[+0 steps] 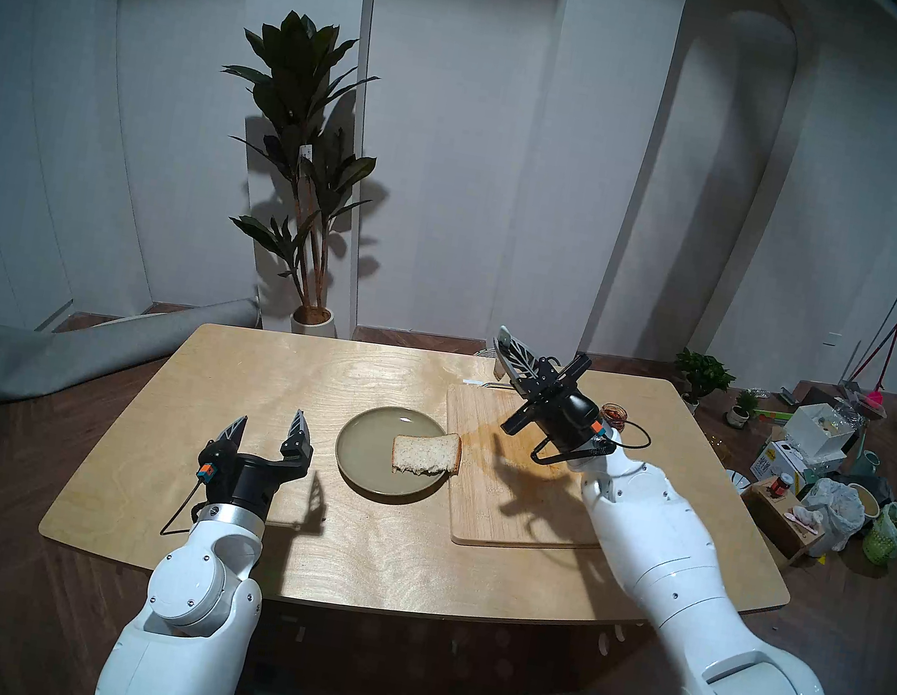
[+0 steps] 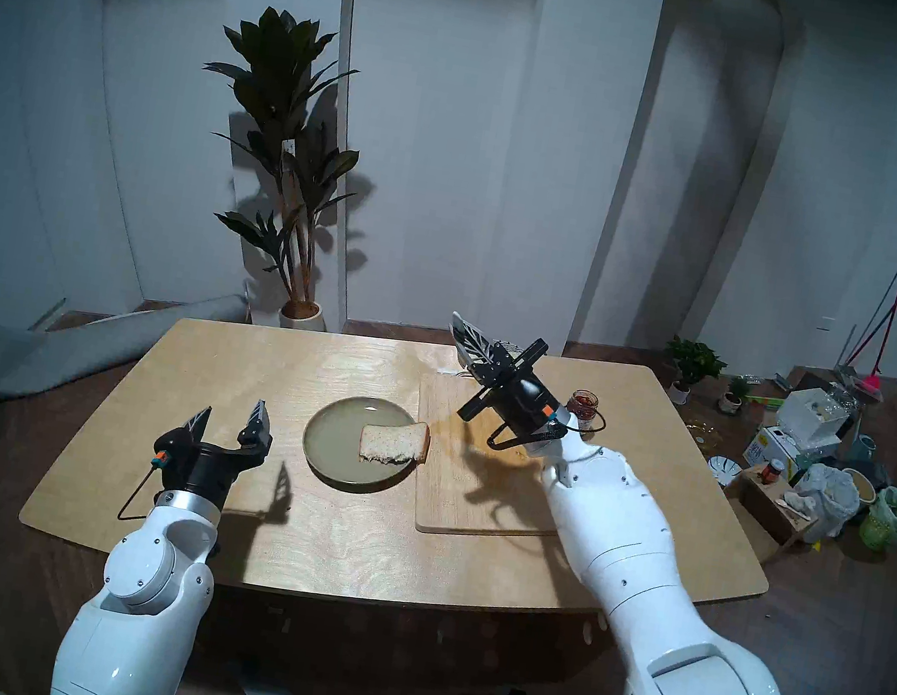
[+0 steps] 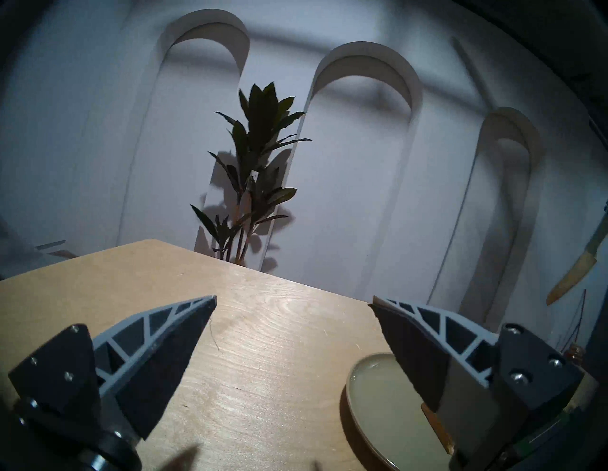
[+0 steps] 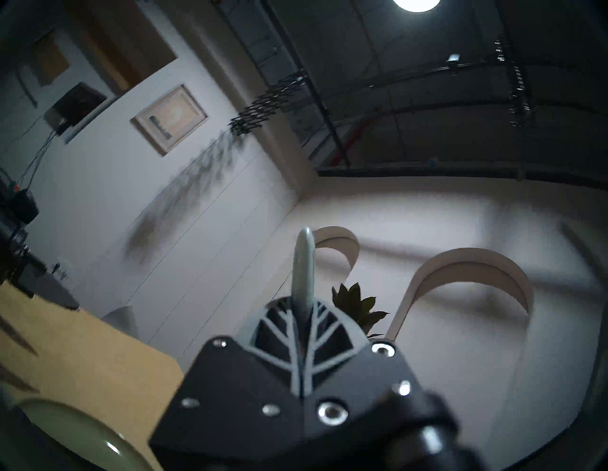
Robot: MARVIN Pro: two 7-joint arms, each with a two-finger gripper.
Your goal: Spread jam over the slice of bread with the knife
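White arched wall panels and a tall potted plant [image 1: 303, 163] stand behind the wooden table [image 1: 238, 480]. Slice of bread [image 1: 426, 453] lies on the green plate's [image 1: 361, 441] right side, overhanging toward the cutting board [image 1: 505, 493]. Jam jar [image 2: 583, 408] stands behind the right arm. Right gripper [image 1: 506, 347], raised, clamps the knife [image 4: 304, 263] by its handle. Left gripper [image 1: 269, 427] hovers wide open, empty, left of the plate.

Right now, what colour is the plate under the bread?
Muted olive green plate, seen best from the head camera.
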